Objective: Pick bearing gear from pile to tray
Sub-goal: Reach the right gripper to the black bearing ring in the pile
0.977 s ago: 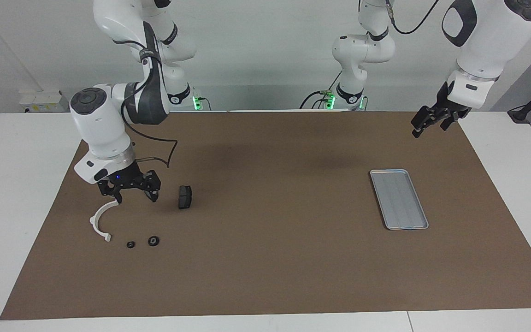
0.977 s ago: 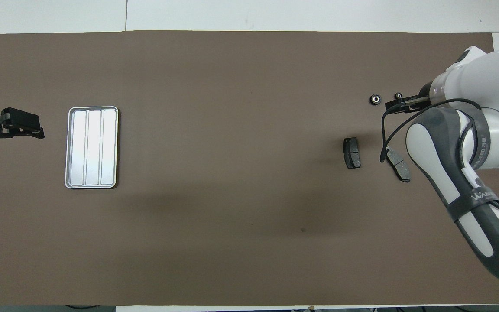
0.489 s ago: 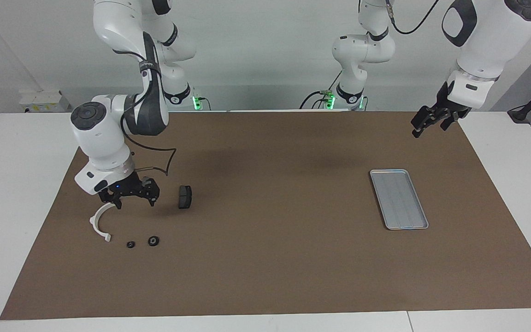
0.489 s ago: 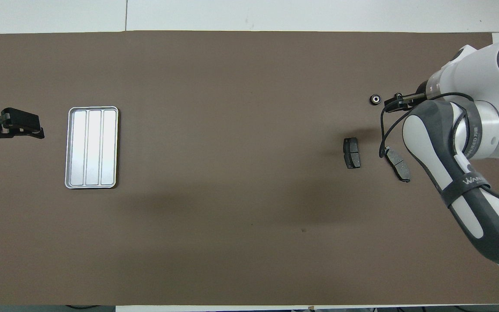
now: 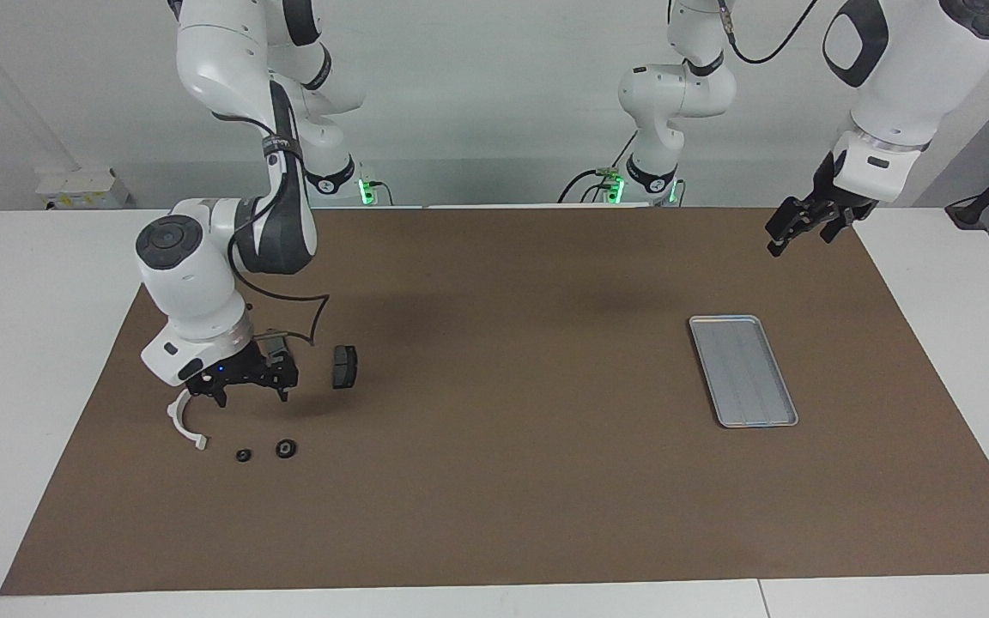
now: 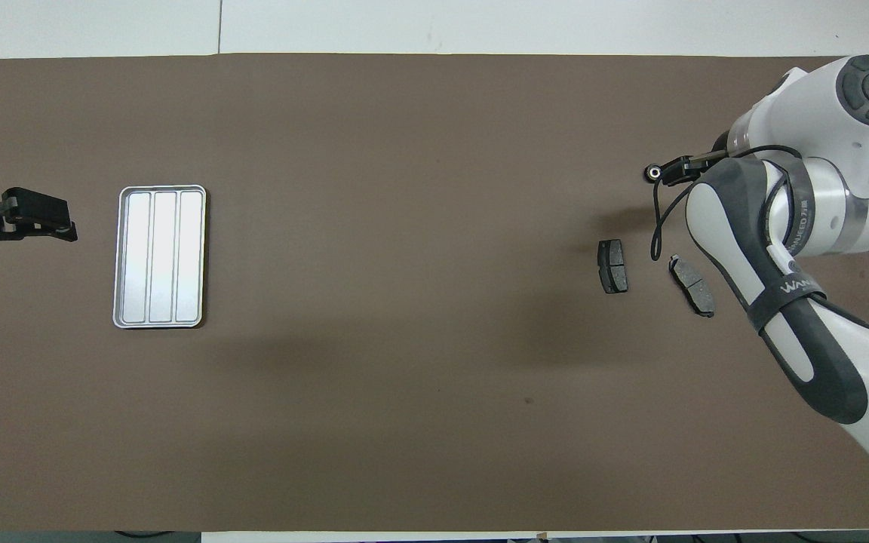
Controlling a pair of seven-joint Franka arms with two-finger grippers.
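Right hand (image 5: 250,396) low, fingers apart and pointing down, left hand (image 5: 797,230) raised, open, waiting

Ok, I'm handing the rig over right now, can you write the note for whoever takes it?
Right gripper: open, empty, over the pile at the right arm's end, above the small black round pieces.
Left gripper: open, empty, waiting up in the air near the tray's end of the table.
Pile: white half-ring bracket, two black round pieces side by side, two brake pads nearer the robots.
Tray: empty, toward the left arm's end.
Done: nothing moved to the tray.
Left: grasp the bearing gear, probably one of the round pieces, carry it to the tray.
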